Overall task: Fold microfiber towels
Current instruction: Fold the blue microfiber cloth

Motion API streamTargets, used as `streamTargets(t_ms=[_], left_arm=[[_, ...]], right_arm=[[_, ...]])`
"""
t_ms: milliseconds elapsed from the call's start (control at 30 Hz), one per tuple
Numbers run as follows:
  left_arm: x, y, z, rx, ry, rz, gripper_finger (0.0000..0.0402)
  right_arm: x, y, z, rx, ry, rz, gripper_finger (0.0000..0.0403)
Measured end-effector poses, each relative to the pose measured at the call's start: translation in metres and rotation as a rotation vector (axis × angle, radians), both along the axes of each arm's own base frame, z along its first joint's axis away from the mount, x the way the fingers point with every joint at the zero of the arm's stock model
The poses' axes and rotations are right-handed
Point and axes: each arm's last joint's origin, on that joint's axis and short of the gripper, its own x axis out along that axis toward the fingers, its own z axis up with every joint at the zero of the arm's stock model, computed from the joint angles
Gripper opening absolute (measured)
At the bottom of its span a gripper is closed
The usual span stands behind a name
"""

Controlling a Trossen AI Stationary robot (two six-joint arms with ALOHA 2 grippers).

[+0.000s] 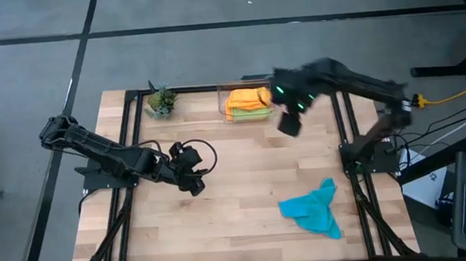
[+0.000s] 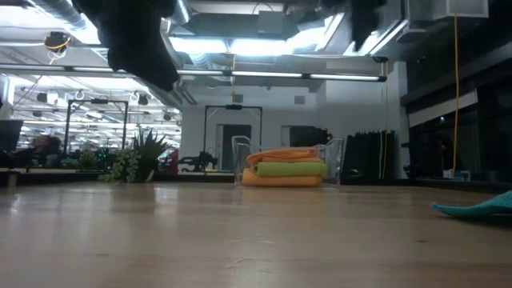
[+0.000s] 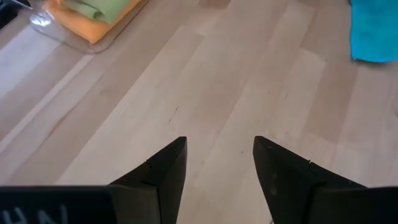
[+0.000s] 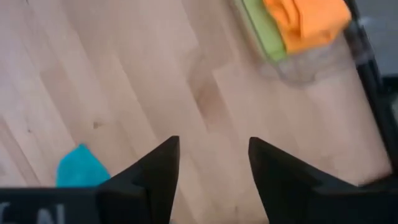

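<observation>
A teal towel (image 1: 313,210) lies crumpled on the table near its right front; it also shows as a teal towel (image 4: 78,168) and a teal towel (image 3: 373,31) in the wrist views. Folded orange and lime green towels (image 2: 288,168) lie stacked in a clear bin (image 1: 224,106) at the far middle. My right gripper (image 1: 289,124) hovers open above the table just in front of the bin, fingers (image 4: 158,168) pointing down with nothing between them. My left gripper (image 1: 194,183) stands open over bare wood at the left middle, also empty (image 3: 219,155).
A small potted plant (image 1: 161,101) stands at the far left, beside the bin. Black frame rails (image 1: 350,138) run along the table's left and right sides. Bare wood lies between the two grippers and in front of the left one.
</observation>
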Motion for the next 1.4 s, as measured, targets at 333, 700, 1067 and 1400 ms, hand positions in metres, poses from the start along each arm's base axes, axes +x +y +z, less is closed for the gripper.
streamTargets(t_ms=[333, 700, 1067, 1400], left_arm=[[0.002, 0.000, 0.002, -0.004, -0.032, 0.007, 0.0180], [0.002, 0.001, 0.003, 0.049, -0.056, 0.050, 0.0180], [0.002, 0.002, 0.003, 0.061, -0.056, 0.051, 0.0180], [0.002, 0.003, 0.002, 0.094, -0.062, 0.075, 0.0180]], right_arm=[[-0.078, 0.096, -0.052, -0.091, -0.229, -0.226, 0.0195], [-0.097, 0.153, -0.158, 0.144, -0.064, -0.178, 0.0195], [-0.132, 0.176, -0.213, 0.253, 0.094, -0.216, 0.0186], [-0.127, 0.193, -0.229, 0.498, -0.014, -0.104, 0.0186]])
